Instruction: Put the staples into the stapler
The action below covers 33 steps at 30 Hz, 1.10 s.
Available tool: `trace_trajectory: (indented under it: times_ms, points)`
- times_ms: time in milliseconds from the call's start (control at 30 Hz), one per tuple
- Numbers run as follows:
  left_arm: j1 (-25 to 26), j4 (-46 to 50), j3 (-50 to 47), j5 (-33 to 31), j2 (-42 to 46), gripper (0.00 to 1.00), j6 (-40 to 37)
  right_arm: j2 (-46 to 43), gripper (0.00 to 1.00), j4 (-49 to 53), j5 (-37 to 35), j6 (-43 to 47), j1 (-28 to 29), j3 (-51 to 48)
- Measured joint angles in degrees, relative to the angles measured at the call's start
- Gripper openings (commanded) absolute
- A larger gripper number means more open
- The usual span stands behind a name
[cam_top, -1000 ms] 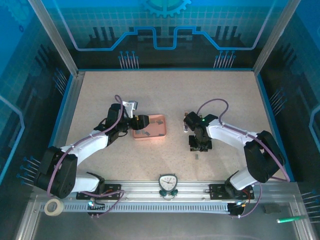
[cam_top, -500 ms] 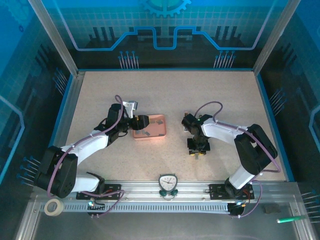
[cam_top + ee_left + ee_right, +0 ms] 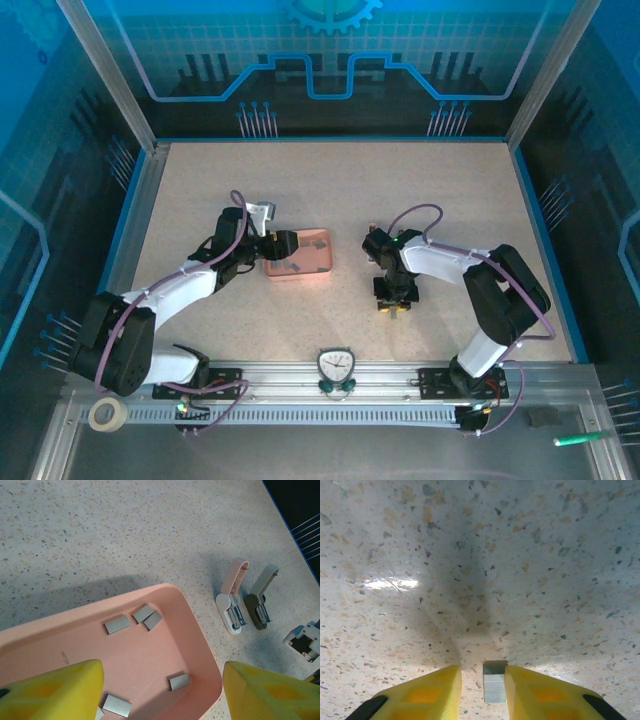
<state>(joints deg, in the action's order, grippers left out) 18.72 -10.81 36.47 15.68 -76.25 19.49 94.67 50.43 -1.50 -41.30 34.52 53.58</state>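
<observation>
Yellow-fingered right gripper (image 3: 483,681), jaws slightly parted, brackets one staple strip (image 3: 494,682) lying flat toward the table's (image 3: 100,530) near edge, touching one pad (image 3: 540,695) only. Farther in, the left gripper (image 3: 162,679) gapes wide, empty, over a pink tray (image 3: 196,630) of loose staples (image 3: 116,625); the stapler (image 3: 231,599) lies beside it mid-table.

White arm links (image 3: 185,283), black joints (image 3: 118,345), purple cables (image 3: 418,210), yellow pincer fingers (image 3: 422,692).

Staples (image 3: 117,625) lie in the tray (image 3: 201,647), with the stapler (image 3: 232,602) right of it
</observation>
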Motion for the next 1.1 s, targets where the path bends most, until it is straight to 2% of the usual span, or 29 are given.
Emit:
trace_trajectory:
  times_ms: [333, 833, 1100]
  points:
    - [0.0, 0.0, 0.0, 0.0, -0.1, 0.65, 0.0, -3.2, 0.32, 1.6, -1.4, -0.1, -0.1, -0.3]
    - [0.0, 0.0, 0.0, 0.0, -0.6, 0.65, 0.0, -1.6, 0.29, -0.4, -0.8, -0.3, -0.1, -2.2]
    - [0.0, 0.0, 0.0, 0.0, -0.6, 0.65, 0.0, -1.0, 0.19, -2.1, 0.1, -0.3, -0.1, -2.6]
